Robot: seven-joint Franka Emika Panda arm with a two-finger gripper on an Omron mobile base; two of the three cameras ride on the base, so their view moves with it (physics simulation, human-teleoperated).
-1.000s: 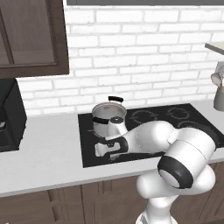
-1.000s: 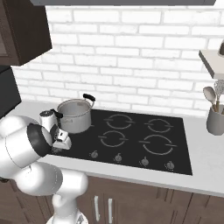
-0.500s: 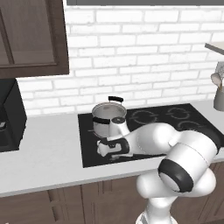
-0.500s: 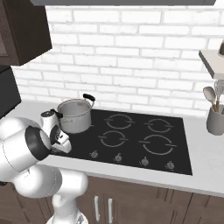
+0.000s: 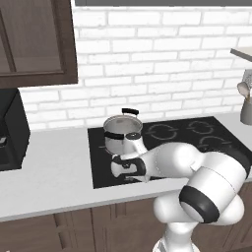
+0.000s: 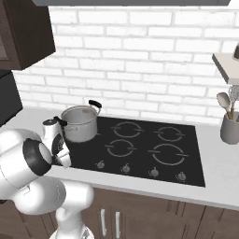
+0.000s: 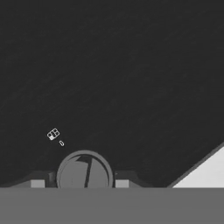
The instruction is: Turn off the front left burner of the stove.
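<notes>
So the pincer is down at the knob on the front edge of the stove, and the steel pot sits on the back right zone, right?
Not quite. The pincer is at a knob at the front edge of the stove, as the hand view shows, but the steel pot sits on the back left zone, as the right base view shows.

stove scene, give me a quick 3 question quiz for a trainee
1. True or false: the steel pot stands on the left part of the stove.
2. In the hand view, what sits between the claw tips? A) a round silver knob B) a spoon C) a pot lid
3. Fill in: the grey holder with utensils stands on the counter to the ___ of the stove.

Key
1. True.
2. A: the knob lies between the two tips, low over the black glass.
3. Right.
</notes>
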